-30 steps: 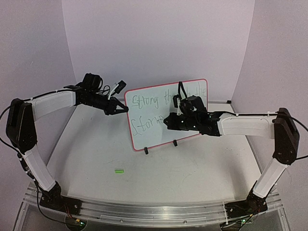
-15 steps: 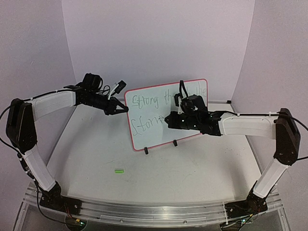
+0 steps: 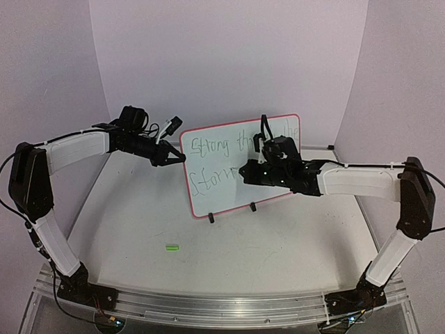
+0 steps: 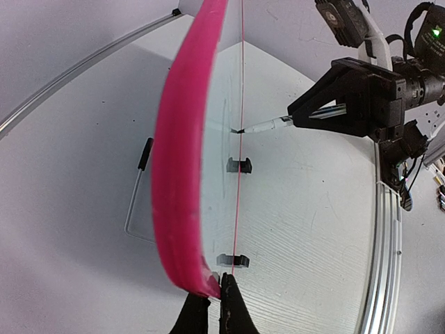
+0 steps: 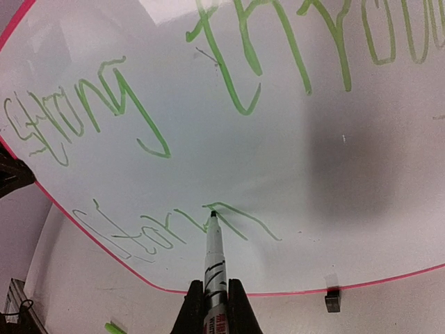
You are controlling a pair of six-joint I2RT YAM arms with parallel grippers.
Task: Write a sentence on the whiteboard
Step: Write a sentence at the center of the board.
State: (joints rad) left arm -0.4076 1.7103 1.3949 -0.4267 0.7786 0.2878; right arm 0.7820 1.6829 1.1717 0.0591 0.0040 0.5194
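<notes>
Whiteboard (image 3: 224, 197) stands nearly upright on its two black clip feet (image 3: 211, 218) around the middle of the white table (image 3: 132, 223), a little toward 12 o'clock, with its written face turned toward the arms. Green handwriting fills the top line, reading "Strong through the" as far as I can make out. A second line below begins "Stor", and its last letters are unclear.

The left gripper (image 3: 175, 157) meets the board at its 9 o'clock edge. In the left wrist view, its fingers (image 4: 196, 312) are pinched nearly closed on the pink frame (image 4: 182, 174).

The right gripper (image 5: 212, 298) reaches in from 3 o'clock across the board's face, its fingers closed tight on a marker (image 5: 214, 261). The marker's tip touches the board at the end of the second line.

A small green piece (image 3: 172, 246), possibly a cap, lies on the table at about 7 o'clock from the board, well apart from it.
</notes>
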